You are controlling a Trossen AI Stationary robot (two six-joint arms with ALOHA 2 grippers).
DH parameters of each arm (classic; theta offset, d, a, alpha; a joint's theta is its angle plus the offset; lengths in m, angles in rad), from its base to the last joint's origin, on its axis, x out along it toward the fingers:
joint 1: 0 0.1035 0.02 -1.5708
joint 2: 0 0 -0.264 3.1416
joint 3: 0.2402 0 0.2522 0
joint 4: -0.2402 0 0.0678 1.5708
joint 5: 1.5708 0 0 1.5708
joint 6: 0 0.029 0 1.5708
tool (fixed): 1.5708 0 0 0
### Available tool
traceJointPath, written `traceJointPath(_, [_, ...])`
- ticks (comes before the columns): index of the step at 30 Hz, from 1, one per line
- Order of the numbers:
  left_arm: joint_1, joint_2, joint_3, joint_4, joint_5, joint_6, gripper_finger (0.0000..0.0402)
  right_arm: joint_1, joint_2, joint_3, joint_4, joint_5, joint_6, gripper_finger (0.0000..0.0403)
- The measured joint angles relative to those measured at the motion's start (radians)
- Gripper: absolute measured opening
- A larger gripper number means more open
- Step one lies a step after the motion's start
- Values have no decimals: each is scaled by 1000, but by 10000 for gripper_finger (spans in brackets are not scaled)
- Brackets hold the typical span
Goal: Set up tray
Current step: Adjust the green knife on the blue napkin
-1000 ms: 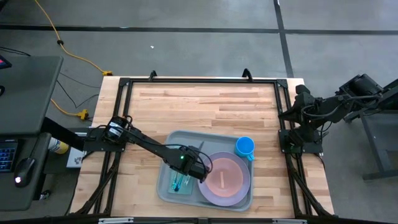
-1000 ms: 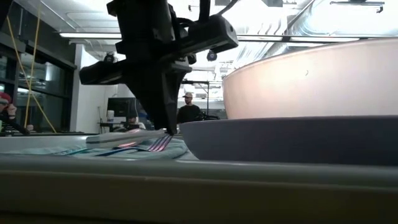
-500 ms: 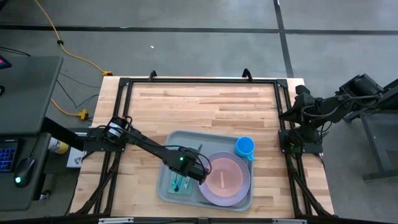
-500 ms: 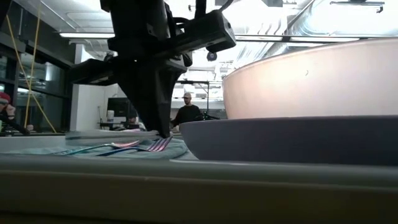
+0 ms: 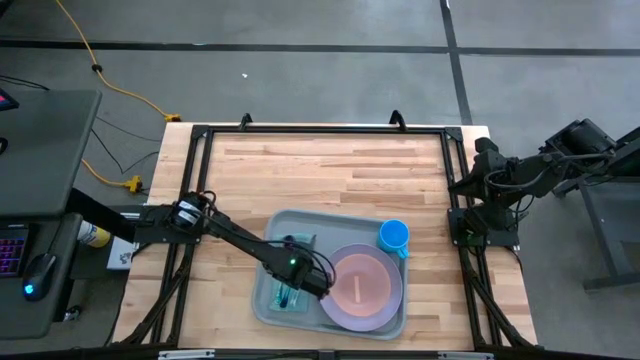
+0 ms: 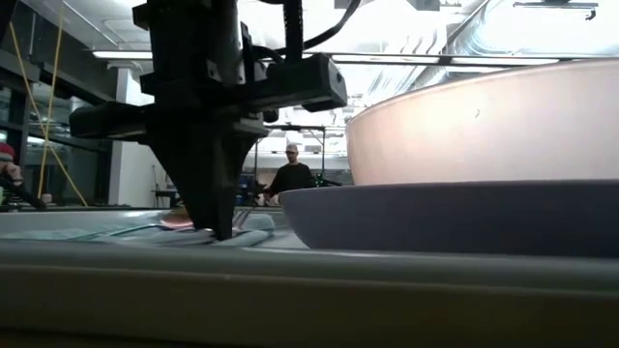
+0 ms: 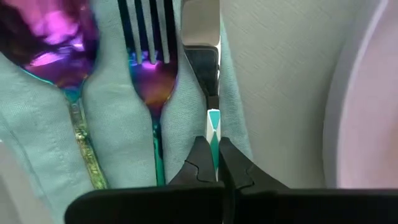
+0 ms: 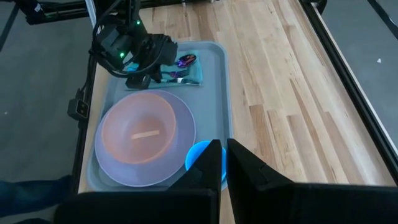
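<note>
Shifted since a second ago: left gripper (image 5: pixel 290 290) now a little toward 7 o'clock in the high view, lower over the napkin (image 5: pixel 289 292); in the low view slid left, fingertips down at the cloth. Fingers clamped together on a thin knife (image 7: pixel 201 56), its teal-patterned handle pinched between the tips in the left wrist view. Beside it on the napkin, an iridescent fork (image 7: pixel 151 74) and spoon (image 7: pixel 53 43), lying parallel.

Tray (image 5: pixel 300 224): large, pale grey-green, rectangular, rounded corners, raised rim, plain plastic. Sits on the wooden table (image 5: pixel 330 170) toward 6 o'clock, near the front edge, slightly skewed. Holds the teal napkin at its 8 o'clock corner, a lavender plate (image 5: pixel 335 312) with a pink bowl (image 5: pixel 360 282) on it at 4 o'clock, a blue cup (image 5: pixel 394 237) at 2 o'clock.

Right gripper (image 8: pixel 219 163) parked above the table's 3 o'clock edge, fingers together, holding nothing.
</note>
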Motion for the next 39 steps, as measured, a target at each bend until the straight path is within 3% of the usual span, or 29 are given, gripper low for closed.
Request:
traceJointPath(7, [1, 0, 0, 1, -3, -15, 14, 0, 0, 0, 0, 0, -4, 0])
traceJointPath(15, [8, -7, 34, -12, -99, -11, 14, 0, 0, 0, 0, 8, -9, 0])
traceJointPath(39, [12, -7, 35, -95, -30, -24, 14, 0, 0, 0, 0, 2, 3, 0])
